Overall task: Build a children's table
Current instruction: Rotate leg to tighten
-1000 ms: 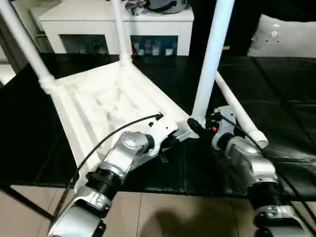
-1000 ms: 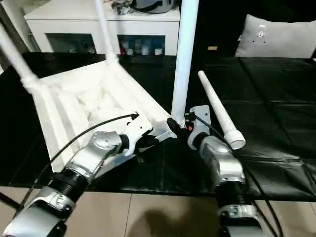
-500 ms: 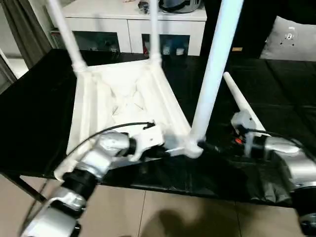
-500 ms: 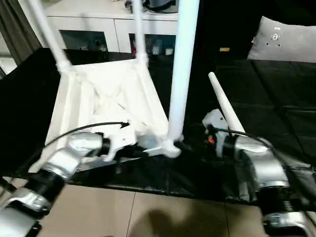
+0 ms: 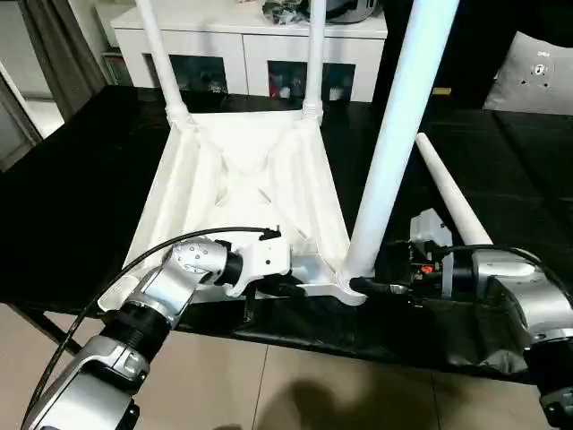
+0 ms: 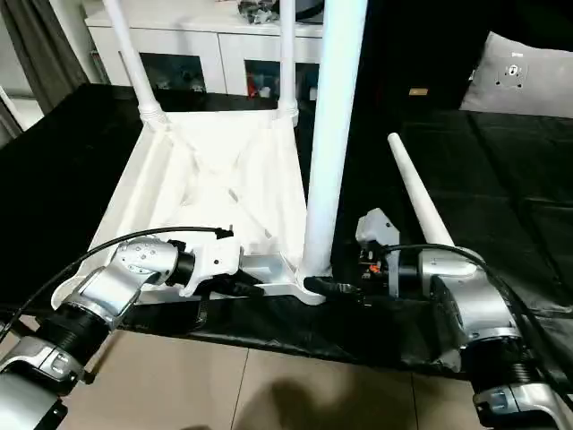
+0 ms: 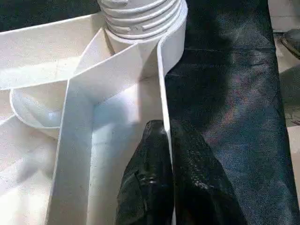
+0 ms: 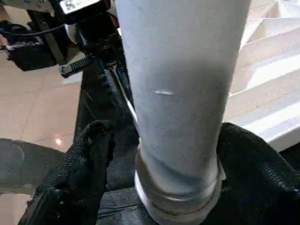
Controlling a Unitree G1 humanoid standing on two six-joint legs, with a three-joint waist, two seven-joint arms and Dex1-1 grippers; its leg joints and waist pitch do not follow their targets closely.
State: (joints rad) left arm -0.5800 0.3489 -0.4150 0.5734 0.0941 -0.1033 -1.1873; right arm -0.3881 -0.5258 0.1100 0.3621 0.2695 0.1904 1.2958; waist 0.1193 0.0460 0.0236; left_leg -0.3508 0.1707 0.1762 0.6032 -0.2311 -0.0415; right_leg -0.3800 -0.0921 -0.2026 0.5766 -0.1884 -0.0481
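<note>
The white plastic square tabletop (image 5: 242,193) is lying upside down on the large black-covered worktable (image 5: 81,197), ribbed underside up. Three long white tapered tube legs are being held upright in its round corner sockets; the nearest leg (image 5: 394,143) is being straddled at its base by the right gripper (image 8: 159,154), fingers apart. A fourth white leg (image 5: 452,202) is lying beside it. The tabletop's near rim is being pinched by the left gripper (image 7: 168,168), fingers together.

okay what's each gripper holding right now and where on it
The left gripper is shut on the tabletop's rim wall, near the corner socket. The right gripper straddles the base of the near leg; whether it is actually clamped cannot be told.
</note>
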